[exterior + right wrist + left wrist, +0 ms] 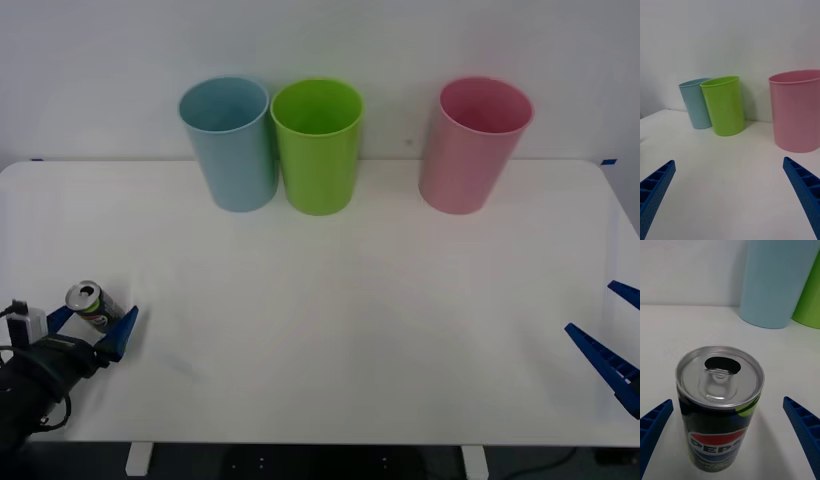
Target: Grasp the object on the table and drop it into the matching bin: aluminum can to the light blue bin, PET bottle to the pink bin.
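My left end effector (pixel 92 325), lower left of the front frame, is wide open with the can (pixel 93 304) upright on the bench (pixel 360 330) between its fingers, not gripped. I should close evenly on mid-body, then lift toward the light blue bin (pixel 230 143). Right end effector (pixel 612 345) idles open, lower right.

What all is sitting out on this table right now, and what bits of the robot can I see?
small dark green aluminum drink can: one, dark green with silver top, opened, upright near the table's front left corner, between the left hand's fingers.
tall pale blue plastic bin: one, light blue, back of table, leftmost of the three.
tall lime green plastic bin: one, lime green, right beside the blue one.
tall pink plastic bin: one, pink, back right, apart from the others.
wide white tabletop: one, white.
left hand: one, blue fingers open around the can.
right hand: one, blue fingers open, at the table's right edge.
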